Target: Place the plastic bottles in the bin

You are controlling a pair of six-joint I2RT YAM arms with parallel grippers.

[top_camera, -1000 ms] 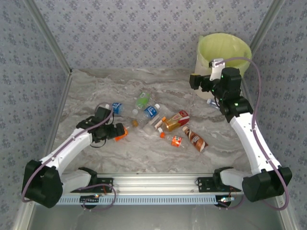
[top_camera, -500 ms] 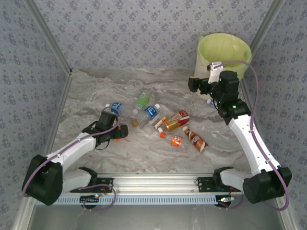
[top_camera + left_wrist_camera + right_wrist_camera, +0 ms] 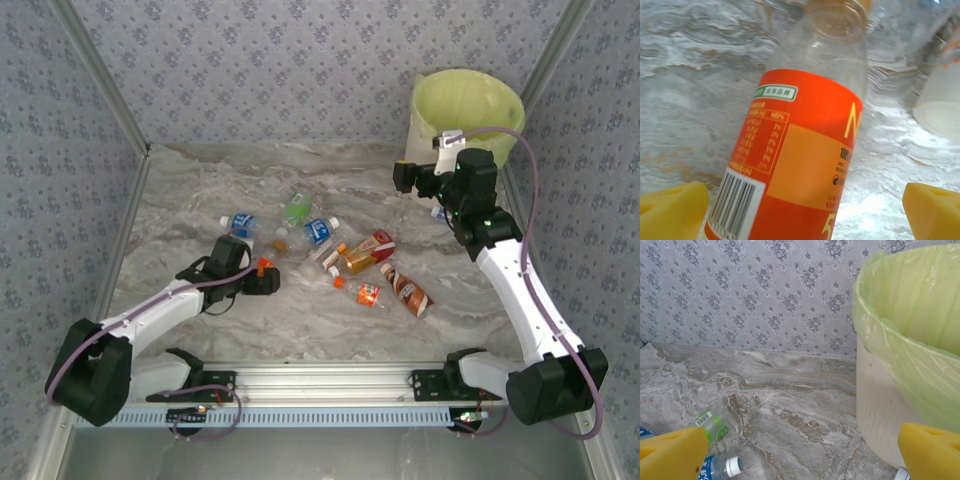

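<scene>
When you look from above, the left gripper (image 3: 268,282) sits low on the table (image 3: 180,190), wide open, hiding most of an orange bottle (image 3: 262,265). The other plastic bottles (image 3: 340,255) lie just beyond it. The right gripper (image 3: 403,180) is wide open and empty, with the bin (image 3: 467,100) just behind it.

Left wrist: the orange bottle lies between the yellow fingers (image 3: 670,212) (neither touches it). Its bottom is cut off. A big "N" and a bar code show; the small print is too tiny.

Right wrist: the bin stands beyond the right finger.
</scene>
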